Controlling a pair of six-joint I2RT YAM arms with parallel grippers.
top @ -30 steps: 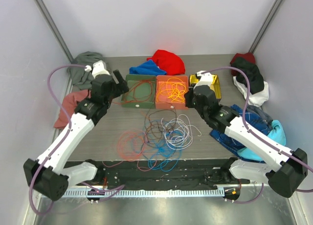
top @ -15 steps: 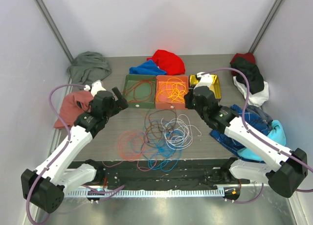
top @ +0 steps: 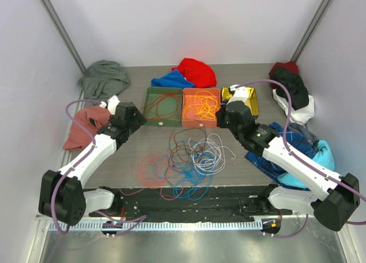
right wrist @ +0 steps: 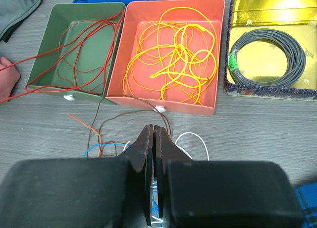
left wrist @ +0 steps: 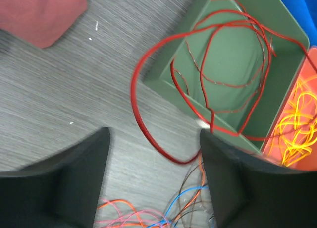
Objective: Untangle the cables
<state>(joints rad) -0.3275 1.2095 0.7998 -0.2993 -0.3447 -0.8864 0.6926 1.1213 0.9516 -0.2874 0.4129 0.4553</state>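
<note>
Cables [top: 191,157] in red, orange, blue, white and dark brown lie in one loose tangle on the middle of the bench [top: 143,140], between my two arms and just on the near side of the trays.

Clothing rings the bench: a grey garment [top: 103,77] at the far left corner, a dull red one [top: 83,123] at the left edge, red [top: 197,71] and blue [top: 168,80] pieces behind the trays, and a blue heap [top: 297,143] on the right.

Three containers stand side by side along the far side.
- Green tray [right wrist: 49,90]: holds a red cable [left wrist: 134,99], one loop of which sticks out past the left wall in the air.
- Orange tray [right wrist: 163,103]: holds a yellow cable [right wrist: 173,54], loosely piled and wholly inside.
- Gold tin [right wrist: 257,20]: holds a grey coil [right wrist: 292,49], neatly wound.

A dark brown cable arches up to the near wall of the orange tray.

Left jaws: spread wide above the bench, just near and left of the green tray, with the red loop between them.

Right jaws: pressed fully together above the far edge of the tangle, facing the orange tray. I see nothing pinched in them.
</note>
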